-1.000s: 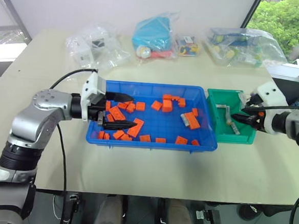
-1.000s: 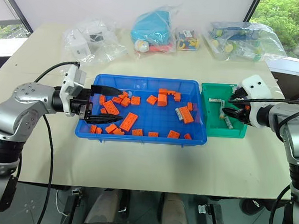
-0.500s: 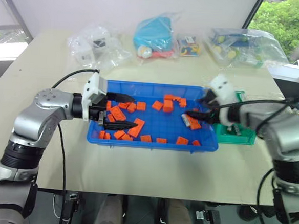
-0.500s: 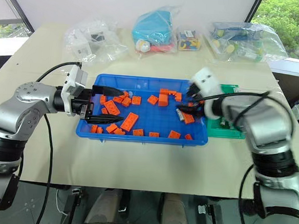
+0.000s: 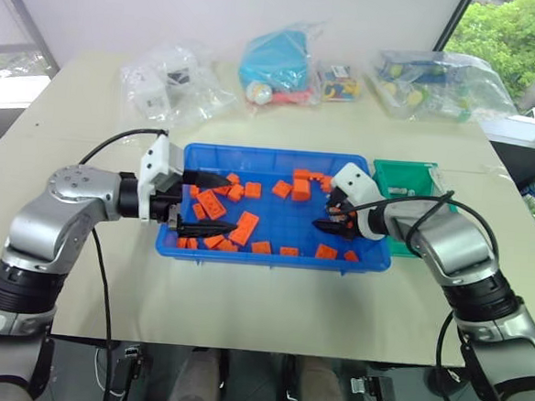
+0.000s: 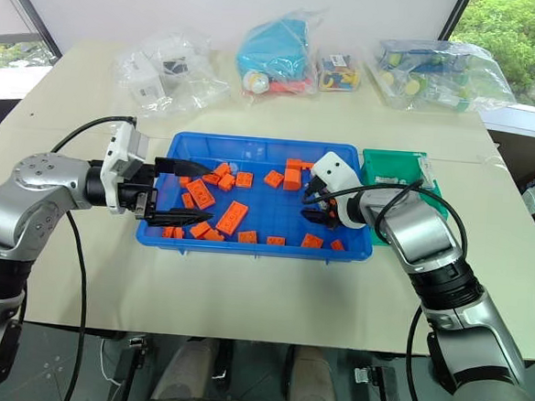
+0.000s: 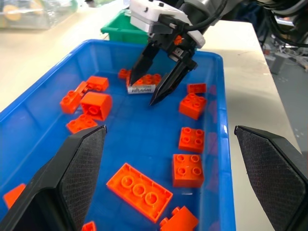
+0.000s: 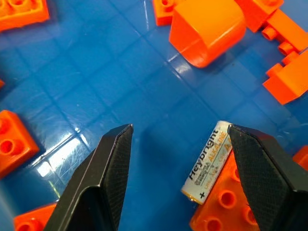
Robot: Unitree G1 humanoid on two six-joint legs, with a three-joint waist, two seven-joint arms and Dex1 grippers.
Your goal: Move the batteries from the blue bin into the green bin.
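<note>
The left gripper [image 5: 210, 201] hangs spread over the left end of the blue bin [image 5: 268, 252], holding nothing, with orange bricks [image 5: 241, 228] scattered under and just ahead of its fingers. More bricks lie loose across the bin floor between the two grippers. The right gripper [image 7: 151, 86] points down into the bin's right part, its fingers parted and empty. A battery [image 8: 206, 168] lies on the bin floor just beside one fingertip [image 8: 257, 175], leaning against an orange brick [image 8: 219, 211] that crowds it on the far side. To the right of that gripper, touching the blue bin's end, stands the green bin [image 5: 407, 181]. Clear bags [image 5: 170, 84] of toys sit on the table [image 5: 260, 301] beyond both grippers.
</note>
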